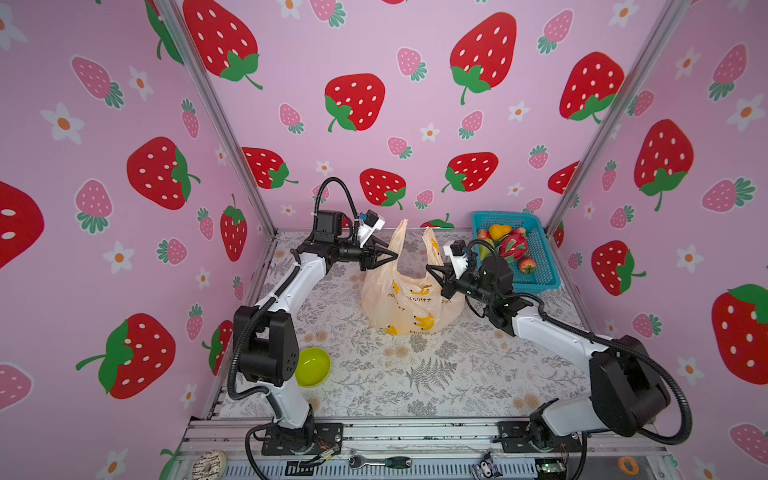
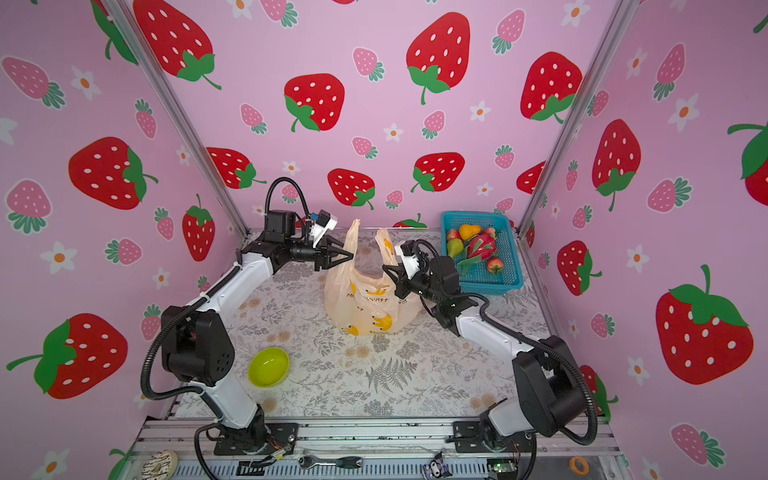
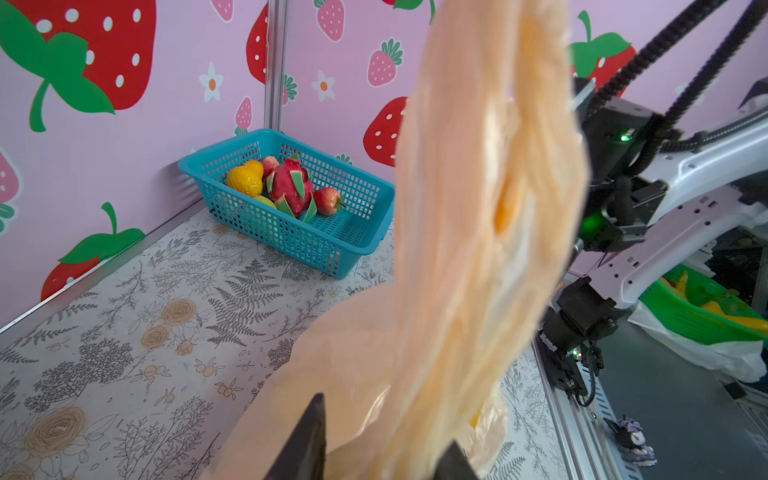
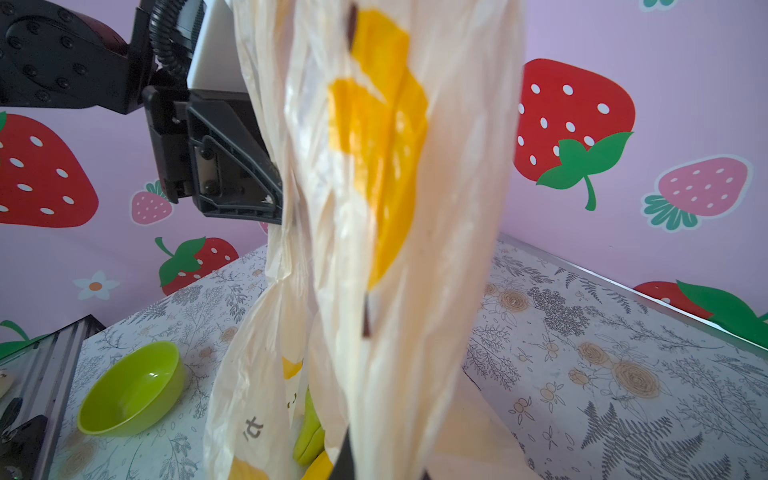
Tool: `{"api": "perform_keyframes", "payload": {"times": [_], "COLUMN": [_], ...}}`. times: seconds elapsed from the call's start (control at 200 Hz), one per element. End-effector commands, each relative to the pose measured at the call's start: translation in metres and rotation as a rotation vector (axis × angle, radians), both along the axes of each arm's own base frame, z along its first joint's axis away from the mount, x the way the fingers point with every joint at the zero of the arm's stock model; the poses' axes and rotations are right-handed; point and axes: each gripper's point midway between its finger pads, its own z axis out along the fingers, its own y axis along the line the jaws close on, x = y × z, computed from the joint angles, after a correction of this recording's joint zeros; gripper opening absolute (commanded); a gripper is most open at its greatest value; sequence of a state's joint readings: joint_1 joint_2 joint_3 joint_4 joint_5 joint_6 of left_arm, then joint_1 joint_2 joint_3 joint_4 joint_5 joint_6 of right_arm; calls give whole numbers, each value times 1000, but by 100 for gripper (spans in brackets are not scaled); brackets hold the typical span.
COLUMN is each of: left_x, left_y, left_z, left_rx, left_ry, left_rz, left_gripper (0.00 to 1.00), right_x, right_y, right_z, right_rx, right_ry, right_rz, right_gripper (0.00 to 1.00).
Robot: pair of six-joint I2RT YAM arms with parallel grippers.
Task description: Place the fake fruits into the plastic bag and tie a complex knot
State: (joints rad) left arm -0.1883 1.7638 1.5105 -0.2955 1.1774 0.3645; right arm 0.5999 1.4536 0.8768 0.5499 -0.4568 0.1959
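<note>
The plastic bag (image 1: 411, 303) (image 2: 365, 303) stands mid-table with both loop handles raised. My left gripper (image 1: 395, 255) (image 2: 351, 256) (image 3: 382, 419) is closing on the left handle (image 3: 478, 208), which runs up between its fingers. My right gripper (image 1: 429, 268) (image 2: 384, 270) (image 4: 384, 457) is shut on the right handle (image 4: 395, 208). Through the bag wall a yellow-green fruit (image 4: 307, 432) shows low inside. Other fake fruits lie in the teal basket (image 1: 540, 257) (image 3: 291, 245): dragon fruit (image 1: 513, 245) (image 3: 293, 187), orange pear (image 1: 499, 230) (image 3: 245, 178), green pear (image 2: 455, 248), red apple (image 1: 527, 264) (image 3: 327, 201).
A lime green bowl (image 1: 311, 367) (image 4: 133, 390) sits near the left arm's base. The basket stands in the back right corner against the walls. On the front rail lie a ratchet tool (image 1: 380, 461) and a doughnut toy (image 1: 210, 463).
</note>
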Motion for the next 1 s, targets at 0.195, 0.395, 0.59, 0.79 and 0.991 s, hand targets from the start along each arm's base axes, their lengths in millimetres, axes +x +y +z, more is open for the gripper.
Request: {"api": "perform_keyframes", "payload": {"times": [0.195, 0.395, 0.59, 0.79, 0.991], "left_x": [-30, -63, -69, -60, -51], "left_y": [-8, -16, -28, -31, -33], "left_z": [16, -2, -20, -27, -28], "left_rx": [60, 242, 414, 516, 570], "left_ry": [-130, -267, -337, -363, -374], "left_rz": [-26, -80, -123, -133, -136], "left_gripper": [1, 0, 0, 0, 0], "right_x": [13, 5, -8, -8, -13], "right_y": [-1, 6, 14, 14, 14], "right_z": [10, 1, 4, 0, 0], "right_rx": [-44, -96, -87, -87, -81], "right_ry": [-17, -3, 0, 15, 9], "right_rz": [-37, 70, 190, 210, 246], "right_gripper": [0, 0, 0, 0, 2]}}
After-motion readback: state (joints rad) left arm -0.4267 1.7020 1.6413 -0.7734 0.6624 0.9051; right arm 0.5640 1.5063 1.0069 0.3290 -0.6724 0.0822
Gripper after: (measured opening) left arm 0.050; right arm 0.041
